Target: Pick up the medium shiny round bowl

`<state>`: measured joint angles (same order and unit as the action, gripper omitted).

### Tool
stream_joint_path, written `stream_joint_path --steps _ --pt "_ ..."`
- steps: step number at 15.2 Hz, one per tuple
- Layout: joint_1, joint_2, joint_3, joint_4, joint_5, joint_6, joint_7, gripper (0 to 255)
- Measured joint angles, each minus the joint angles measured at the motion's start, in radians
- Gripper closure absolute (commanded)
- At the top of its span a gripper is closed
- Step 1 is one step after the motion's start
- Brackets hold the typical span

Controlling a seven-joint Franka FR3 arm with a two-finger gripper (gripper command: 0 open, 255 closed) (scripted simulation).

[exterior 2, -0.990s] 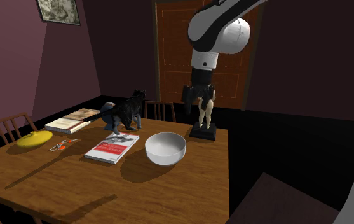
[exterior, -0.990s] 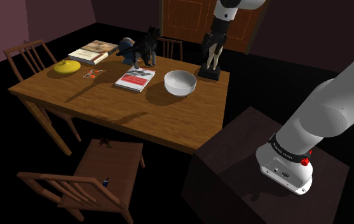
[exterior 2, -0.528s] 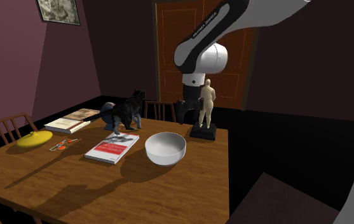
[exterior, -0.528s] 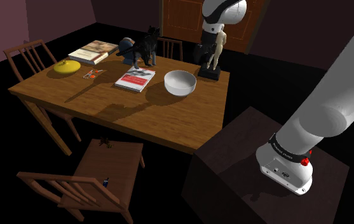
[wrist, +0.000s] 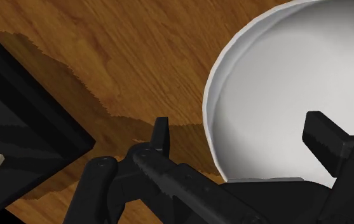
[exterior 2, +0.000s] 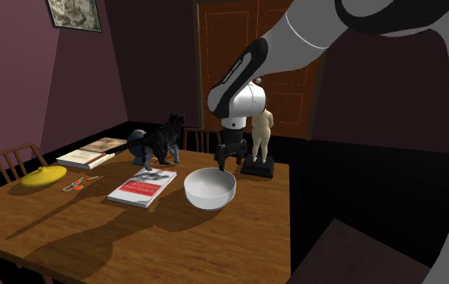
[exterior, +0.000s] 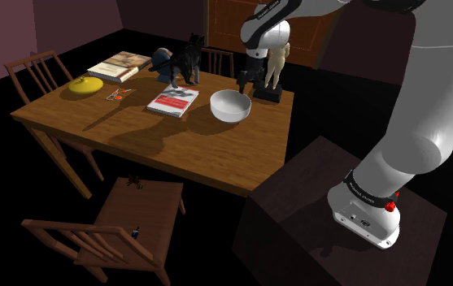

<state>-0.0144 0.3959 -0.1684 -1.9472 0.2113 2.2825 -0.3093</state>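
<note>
- Two black fingers (wrist: 161, 135) of the gripper (wrist: 242, 137) stand apart, clasping nothing. One shows against the wooden table (wrist: 105, 51) and the other against the inside of the white round bowl (wrist: 283, 95), with the rim between them.
- Seen from the shoulder view, the bowl (exterior: 230, 106) stands upright on the table (exterior: 176, 150), toward the end nearest the stand. The gripper (exterior: 243, 80) hangs close over its rim at about one o'clock.
- From the second exterior view, the gripper (exterior 2: 224, 161) sits over the bowl's (exterior 2: 209, 188) far rim, near twelve o'clock.
- A pale human figurine (exterior: 276, 63) on a black base stands at the bowl's two o'clock in the shoulder view, just beyond the gripper.
- A red-and-white book (exterior: 172, 101) lies flat at the bowl's nine o'clock, apart from it.
- A black cat figure (exterior: 185, 61) stands at the bowl's ten o'clock, behind the book.
</note>
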Motion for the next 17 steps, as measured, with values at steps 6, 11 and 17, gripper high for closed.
stream_joint_path --steps 6,11,17 --pt "-0.016 0.117 0.011 0.073 0.019 0.032 -0.021 0" --pt "-0.018 0.153 0.019 0.066 0.031 0.075 -0.03 255" --pt "-0.018 0.158 0.02 0.069 0.032 0.078 -0.029 255"
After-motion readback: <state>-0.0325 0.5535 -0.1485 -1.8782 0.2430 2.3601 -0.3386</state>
